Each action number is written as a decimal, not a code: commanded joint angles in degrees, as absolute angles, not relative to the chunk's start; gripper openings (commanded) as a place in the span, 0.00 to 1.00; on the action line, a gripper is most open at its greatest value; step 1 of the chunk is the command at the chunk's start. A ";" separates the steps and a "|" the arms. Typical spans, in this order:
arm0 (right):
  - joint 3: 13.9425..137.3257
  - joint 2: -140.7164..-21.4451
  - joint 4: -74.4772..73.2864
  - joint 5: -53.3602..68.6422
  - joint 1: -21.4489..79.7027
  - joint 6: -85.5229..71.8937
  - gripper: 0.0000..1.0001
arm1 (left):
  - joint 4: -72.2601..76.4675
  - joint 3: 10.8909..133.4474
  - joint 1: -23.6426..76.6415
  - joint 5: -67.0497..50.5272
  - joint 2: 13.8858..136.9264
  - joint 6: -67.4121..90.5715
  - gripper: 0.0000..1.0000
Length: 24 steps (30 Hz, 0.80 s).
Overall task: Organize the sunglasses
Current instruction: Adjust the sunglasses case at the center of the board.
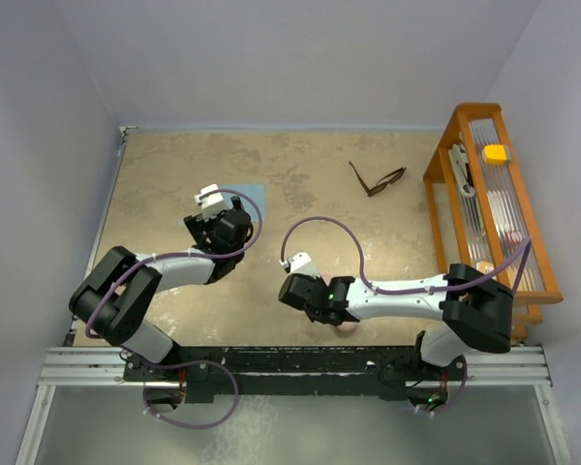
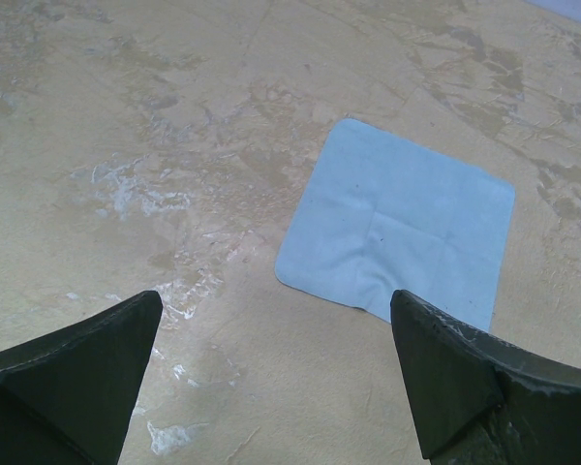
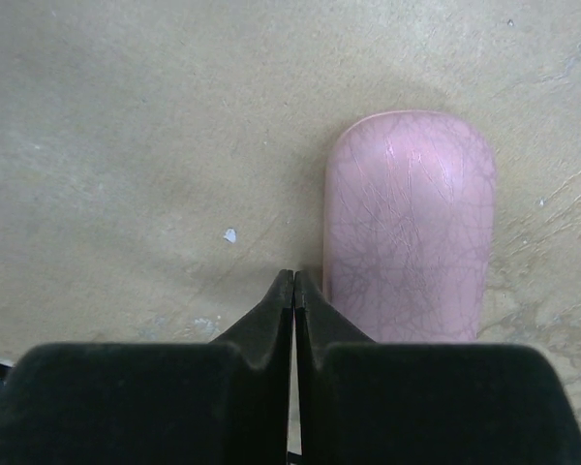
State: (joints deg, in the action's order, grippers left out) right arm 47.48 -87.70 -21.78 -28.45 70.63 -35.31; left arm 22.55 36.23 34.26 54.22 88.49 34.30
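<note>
The sunglasses (image 1: 378,180) lie unfolded on the table at the back right, thin dark brown frame, far from both grippers. The light blue cloth (image 2: 399,226) lies flat ahead of my left gripper (image 2: 276,334), which is open and empty above bare table; in the top view the cloth (image 1: 254,197) is partly hidden by that gripper (image 1: 223,225). My right gripper (image 3: 294,276) is shut with nothing between its fingers, just left of the pink oblong case (image 3: 409,225). In the top view the case (image 1: 347,327) peeks out under the right gripper (image 1: 310,295).
An orange wooden rack (image 1: 494,208) with clear slats stands along the right edge, holding a yellow object (image 1: 495,153) and other small items. Grey walls close in the table at the back and sides.
</note>
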 commanded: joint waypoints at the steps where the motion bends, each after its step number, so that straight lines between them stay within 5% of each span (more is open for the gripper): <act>1: 50.53 -84.27 -22.61 -28.91 70.47 -33.14 0.10 | 23.47 37.36 34.53 55.02 86.89 34.06 0.99; 4: 50.81 -79.60 -24.42 -26.92 70.49 -32.30 0.39 | 23.64 37.45 34.54 54.81 86.98 34.10 0.99; 9: 53.03 -72.89 -31.28 -23.79 70.43 -28.07 0.66 | 23.78 37.49 34.56 54.32 87.14 34.00 0.99; 24: 53.40 -71.26 -39.50 -10.10 57.61 -20.05 0.83 | 25.79 35.70 34.54 51.92 85.21 33.31 0.99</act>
State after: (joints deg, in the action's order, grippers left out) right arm 53.89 -71.59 -37.30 -14.96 60.25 -23.88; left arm 23.03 36.10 34.26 52.86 87.88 34.26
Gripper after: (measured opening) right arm 0.805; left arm 0.993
